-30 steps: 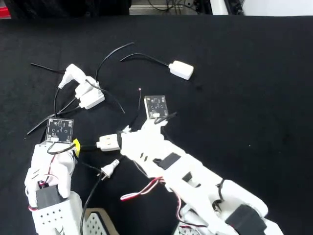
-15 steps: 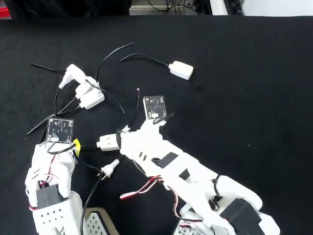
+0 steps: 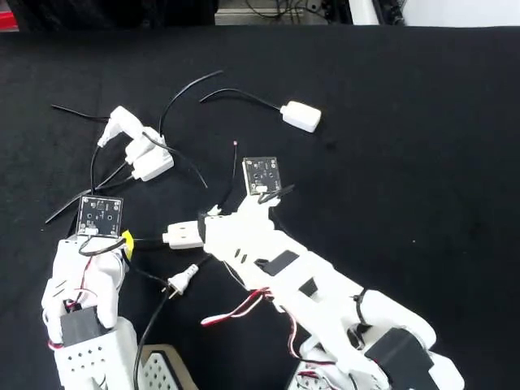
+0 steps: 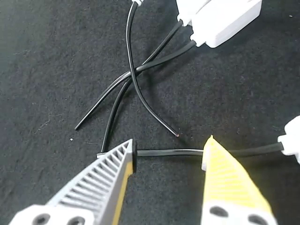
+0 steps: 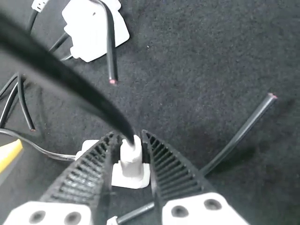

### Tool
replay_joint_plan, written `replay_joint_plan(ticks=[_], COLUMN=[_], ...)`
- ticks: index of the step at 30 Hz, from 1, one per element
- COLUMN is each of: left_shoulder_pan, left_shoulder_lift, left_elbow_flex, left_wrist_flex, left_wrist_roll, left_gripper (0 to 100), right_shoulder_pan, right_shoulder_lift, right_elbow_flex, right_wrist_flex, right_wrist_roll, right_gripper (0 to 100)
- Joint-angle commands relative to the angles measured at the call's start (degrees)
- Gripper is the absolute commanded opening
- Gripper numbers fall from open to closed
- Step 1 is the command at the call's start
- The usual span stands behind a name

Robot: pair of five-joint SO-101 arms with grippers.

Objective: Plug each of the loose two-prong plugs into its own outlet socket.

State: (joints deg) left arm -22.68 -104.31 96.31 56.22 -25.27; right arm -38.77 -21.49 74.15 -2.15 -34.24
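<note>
My right gripper (image 5: pixel 127 137) is shut on a white two-prong plug (image 5: pixel 130 158) with a black cable, held upright on a white outlet socket (image 5: pixel 138 180). From above, that socket (image 3: pixel 183 236) lies at the tip of the right gripper (image 3: pixel 210 221). My left gripper (image 4: pixel 168 146) is open, its grey and yellow fingers on either side of the socket's black cable (image 4: pixel 168 152), which lies on the table along the gap. A loose two-prong plug (image 3: pixel 184 281) lies just in front of the socket, between the two arms. The left gripper (image 3: pixel 110 244) sits at the near left.
A cluster of white plugged sockets (image 3: pixel 140 152) with crossing black cables lies at the far left. Another white socket (image 3: pixel 301 115) with a cable sits at the far middle. The black table (image 3: pixel 422 146) is open on the right.
The right gripper with its plug has rocked slightly right and back, and the socket has shifted a little. The left arm has kept still.
</note>
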Motion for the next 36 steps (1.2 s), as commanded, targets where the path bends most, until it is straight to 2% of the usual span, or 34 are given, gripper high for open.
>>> replay_joint_plan(ticks=[1, 13, 21, 26, 36], left_shoulder_pan=[-0.40, -0.22, -0.22, -0.40, -0.48], left_shoulder_lift=[0.09, 0.09, 0.09, 0.09, 0.09], left_elbow_flex=[1.01, 1.01, 1.01, 1.01, 1.01], left_wrist_flex=[-1.41, -1.41, -1.41, -1.41, -1.41], left_wrist_roll=[-0.26, -0.18, -0.18, -0.18, -0.18], left_gripper=[24, 24, 24, 24, 24], right_shoulder_pan=[-0.35, -1.76, -2.02, -1.85, -2.11], right_shoulder_lift=[0.04, 0.22, 8.66, 7.60, -1.89], right_elbow_flex=[-2.24, -2.15, -6.29, -5.41, 0.84], right_wrist_flex=[-0.62, -3.08, -2.99, -2.81, -2.90], right_wrist_roll=[0.26, 0.00, -2.29, -1.76, 9.14], right_gripper=[1.2, 1.2, 1.2, 1.2, 1.2])
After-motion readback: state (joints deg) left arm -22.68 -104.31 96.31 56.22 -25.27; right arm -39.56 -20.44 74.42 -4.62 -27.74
